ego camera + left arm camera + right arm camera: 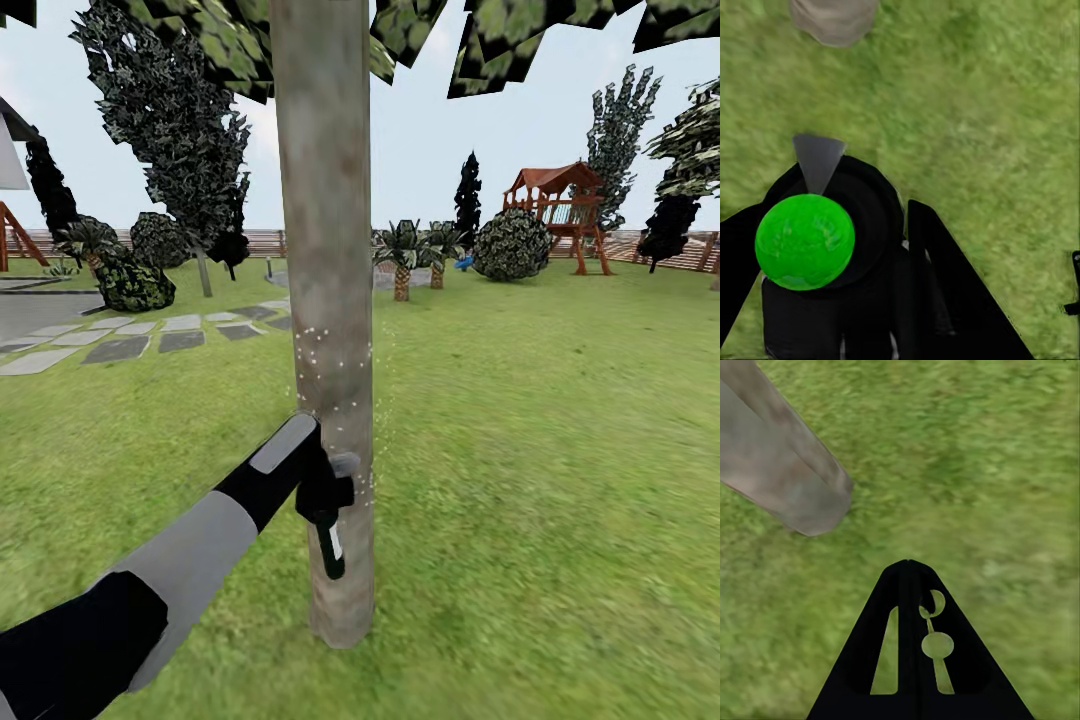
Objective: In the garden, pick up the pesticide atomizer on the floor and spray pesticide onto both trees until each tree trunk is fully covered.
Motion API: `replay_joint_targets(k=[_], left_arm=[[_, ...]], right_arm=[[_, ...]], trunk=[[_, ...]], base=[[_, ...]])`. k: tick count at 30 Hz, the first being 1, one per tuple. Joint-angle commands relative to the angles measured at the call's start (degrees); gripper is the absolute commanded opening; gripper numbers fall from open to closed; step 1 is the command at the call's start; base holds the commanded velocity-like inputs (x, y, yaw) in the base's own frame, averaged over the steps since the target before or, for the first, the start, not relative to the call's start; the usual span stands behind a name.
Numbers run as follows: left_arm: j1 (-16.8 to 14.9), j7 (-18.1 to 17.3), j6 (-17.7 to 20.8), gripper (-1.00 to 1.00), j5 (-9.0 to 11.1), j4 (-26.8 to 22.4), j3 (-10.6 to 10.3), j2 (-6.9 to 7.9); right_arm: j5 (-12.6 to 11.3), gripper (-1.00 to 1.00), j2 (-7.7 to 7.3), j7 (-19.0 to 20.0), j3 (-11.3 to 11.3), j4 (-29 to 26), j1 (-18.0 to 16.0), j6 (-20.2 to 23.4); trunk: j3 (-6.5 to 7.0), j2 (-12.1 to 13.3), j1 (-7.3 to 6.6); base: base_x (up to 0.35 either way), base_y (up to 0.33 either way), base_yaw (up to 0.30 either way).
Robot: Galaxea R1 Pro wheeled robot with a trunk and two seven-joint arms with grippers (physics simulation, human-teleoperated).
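One tree trunk (325, 250), thick and mottled grey-brown, rises straight ahead of me from the garden lawn (560, 450). White specks of pesticide (330, 365) dot the bark and the air just above my left gripper (322, 495). That gripper is shut on the black pesticide atomizer (330, 520), whose grey nozzle (345, 464) is aimed at the trunk across a clear gap. In the left wrist view the atomizer (862, 225) carries a green ball (805, 241), and its nozzle (817, 161) points toward the trunk's base (832, 19). My right gripper (907, 566) hangs shut and empty over grass beside the trunk (780, 472).
A stepping-stone path (130, 335) runs at the left. Short palms (402, 255), round bushes (512, 245) and a wooden play tower (560, 210) stand far back before the slatted fence (640, 245). Open grass lies to the right of the trunk.
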Motion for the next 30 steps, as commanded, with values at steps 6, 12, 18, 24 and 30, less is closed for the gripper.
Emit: replay_joint_targets(k=[6,12,18,24,30], left_arm=[[8.9,-0.1,-7.4,-1.0,-8.6,-0.1,-3.6,0.11],[17.2,-12.4,-16.3,-1.0,-25.4,0.4,-4.8,0.13],[19.8,-15.2,-22.1,-1.0,-28.5,0.8,-4.8,0.6],[21.9,-15.3,-26.0,-1.0,-30.6,0.6,-5.8,1.06],[22.8,-17.6,-26.2,-1.0,-30.9,0.4,-6.3,1.09]], right_arm=[[-0.5,-1.0,-0.04,0.5,-0.2,0.1,0.0,-0.1],[-0.7,-1.0,-0.07,0.4,-0.3,0.0,0.0,-0.1],[-0.5,-1.0,-0.09,0.5,-0.2,0.0,0.0,-0.2],[-0.3,-1.0,-0.1,0.5,0.3,0.0,0.0,-0.2],[-0.3,-1.0,-0.16,0.5,0.3,0.0,0.0,-0.2]], trunk=[[-0.04,-0.1,0.02],[-0.04,-0.1,0.02],[-0.04,-0.1,0.02],[-0.04,-0.1,0.02],[-0.04,-0.1,0.02]], base=[[0.0,0.0,0.0],[0.0,0.0,0.0],[0.0,0.0,-0.001],[0.0,0.213,-0.177],[0.0,0.328,-0.279]])
